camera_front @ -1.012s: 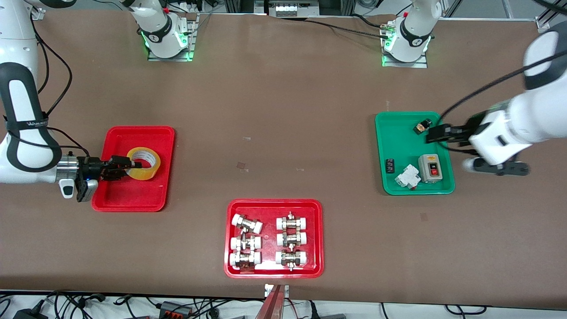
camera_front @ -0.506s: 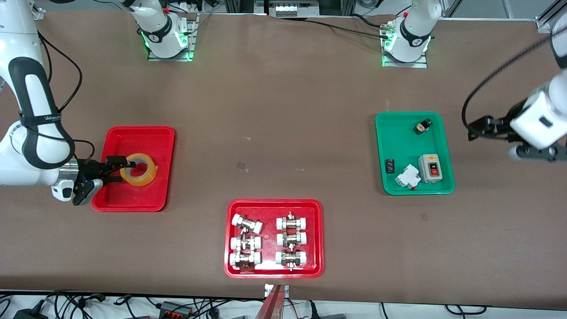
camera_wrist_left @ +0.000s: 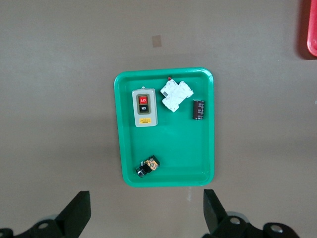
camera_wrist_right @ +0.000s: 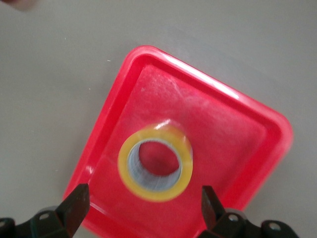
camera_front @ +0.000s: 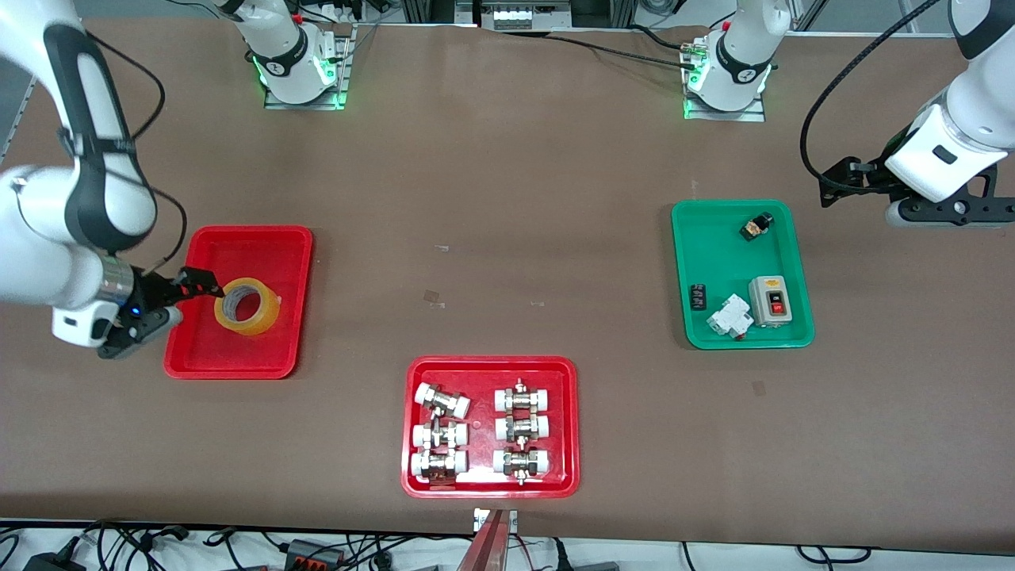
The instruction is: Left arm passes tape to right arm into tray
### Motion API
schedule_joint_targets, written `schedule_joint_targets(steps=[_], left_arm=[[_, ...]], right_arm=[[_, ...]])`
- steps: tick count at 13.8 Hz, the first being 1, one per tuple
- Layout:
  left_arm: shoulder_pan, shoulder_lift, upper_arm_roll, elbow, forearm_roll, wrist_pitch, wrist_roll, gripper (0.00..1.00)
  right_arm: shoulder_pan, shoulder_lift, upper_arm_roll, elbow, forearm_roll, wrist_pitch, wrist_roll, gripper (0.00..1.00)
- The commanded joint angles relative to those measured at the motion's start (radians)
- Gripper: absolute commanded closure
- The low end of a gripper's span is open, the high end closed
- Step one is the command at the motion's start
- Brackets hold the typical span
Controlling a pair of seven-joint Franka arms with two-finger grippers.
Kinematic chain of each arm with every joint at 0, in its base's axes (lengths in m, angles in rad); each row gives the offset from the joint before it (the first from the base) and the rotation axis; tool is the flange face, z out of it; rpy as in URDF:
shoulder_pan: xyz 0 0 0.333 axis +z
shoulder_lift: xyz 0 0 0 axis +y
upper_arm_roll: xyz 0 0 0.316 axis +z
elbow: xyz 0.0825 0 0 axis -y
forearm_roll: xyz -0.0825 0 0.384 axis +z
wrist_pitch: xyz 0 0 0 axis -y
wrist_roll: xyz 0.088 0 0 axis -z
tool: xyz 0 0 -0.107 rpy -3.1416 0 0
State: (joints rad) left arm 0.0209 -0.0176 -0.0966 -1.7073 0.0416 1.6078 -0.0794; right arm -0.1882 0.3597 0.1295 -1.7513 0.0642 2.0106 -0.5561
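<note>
The yellow tape lies flat in the plain red tray, with nothing gripping it. My right gripper is open and empty, raised over the tray's rim at the right arm's end of the table. In the right wrist view the tape lies on the tray between and ahead of my open right gripper. My left gripper is open and empty, up in the air over bare table beside the green tray. In the left wrist view the left gripper is open.
A second red tray with several white-capped metal fittings sits near the front camera at mid-table. The green tray holds a grey switch box, a white breaker and small black parts.
My right gripper has let go of the tape and drawn back and upward; the tape now lies flat in the tray. My left arm has lifted away from the green tray.
</note>
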Motion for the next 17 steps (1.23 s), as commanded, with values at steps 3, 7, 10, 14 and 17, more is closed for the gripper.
schedule_joint_targets(steps=[3,7,10,14,17], left_arm=[[-0.009,-0.001,0.011,-0.002,-0.019,0.014,-0.010,0.00],[-0.010,-0.001,0.011,-0.002,-0.019,0.014,-0.008,0.00],[-0.018,0.004,0.009,0.009,-0.020,0.018,-0.011,0.00],[-0.018,0.008,0.009,0.015,-0.032,0.021,-0.010,0.00],[-0.015,0.008,0.011,0.017,-0.035,0.023,-0.011,0.00]], right_arm=[[0.055,-0.249,-0.001,-0.088,-0.081,-0.156,0.313,0.00],[0.108,-0.402,0.007,-0.088,-0.081,-0.295,0.476,0.00],[0.111,-0.456,0.010,-0.076,-0.078,-0.357,0.495,0.00],[0.110,-0.389,0.010,0.131,-0.069,-0.481,0.539,0.00],[0.102,-0.375,0.009,0.168,-0.070,-0.480,0.544,0.00]])
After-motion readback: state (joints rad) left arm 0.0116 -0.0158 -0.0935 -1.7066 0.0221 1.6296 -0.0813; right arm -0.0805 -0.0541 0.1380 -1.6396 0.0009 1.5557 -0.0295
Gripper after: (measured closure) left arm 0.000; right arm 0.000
